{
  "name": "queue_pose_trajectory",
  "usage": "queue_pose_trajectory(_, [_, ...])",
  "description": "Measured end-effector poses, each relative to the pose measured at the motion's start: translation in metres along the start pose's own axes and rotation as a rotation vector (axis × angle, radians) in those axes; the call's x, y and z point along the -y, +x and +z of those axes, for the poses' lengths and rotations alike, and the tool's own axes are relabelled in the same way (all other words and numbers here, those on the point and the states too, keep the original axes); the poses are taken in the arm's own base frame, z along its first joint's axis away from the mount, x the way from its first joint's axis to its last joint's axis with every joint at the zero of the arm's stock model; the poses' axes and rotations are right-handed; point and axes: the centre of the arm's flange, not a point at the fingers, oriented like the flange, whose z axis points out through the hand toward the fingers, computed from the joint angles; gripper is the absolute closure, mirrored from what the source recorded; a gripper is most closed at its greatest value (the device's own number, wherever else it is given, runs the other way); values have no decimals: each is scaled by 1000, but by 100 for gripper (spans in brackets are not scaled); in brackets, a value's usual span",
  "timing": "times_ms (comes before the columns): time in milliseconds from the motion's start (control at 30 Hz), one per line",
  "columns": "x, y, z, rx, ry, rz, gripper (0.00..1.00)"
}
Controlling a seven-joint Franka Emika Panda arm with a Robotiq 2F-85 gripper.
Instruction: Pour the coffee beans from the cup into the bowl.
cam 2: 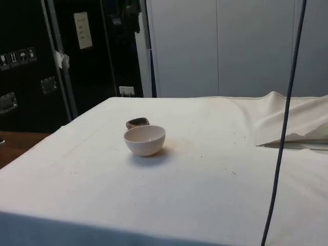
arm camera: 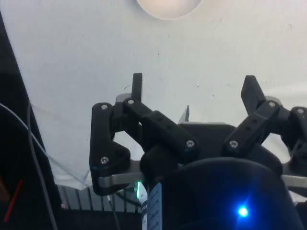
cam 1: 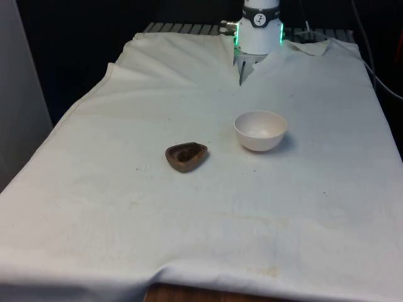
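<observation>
A small dark brown cup (cam 1: 186,156) with coffee beans in it sits on the white cloth near the table's middle; in the side view the cup (cam 2: 138,122) peeks out just behind the bowl. A white bowl (cam 1: 261,130) (cam 2: 145,140) stands upright to the front view's right of the cup, and nothing lies inside it. In the wrist view my gripper (arm camera: 194,88) hangs high above the cloth with its two black fingers (arm camera: 137,86) spread wide and nothing between them. The bowl's rim (arm camera: 168,7) is far beyond the fingertips.
The white cloth (cam 1: 126,220) covers the whole table and folds up in wrinkles at the robot's base (cam 1: 259,31). A dark cable (cam 2: 284,123) hangs down across the side view. The table's edge and cables (arm camera: 29,143) lie beside the gripper in the wrist view.
</observation>
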Motion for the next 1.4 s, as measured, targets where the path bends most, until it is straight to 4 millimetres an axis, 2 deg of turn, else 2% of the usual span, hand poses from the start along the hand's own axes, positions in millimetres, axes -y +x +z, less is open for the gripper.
queue_pose_trajectory(500, [-1,1,20,-52,-45,-7,0])
queue_pose_trajectory(767, [-12,4,27,-78,-66,-14,0])
queue_pose_trajectory(1400, [-27,38,45,-116,-85,-52,0])
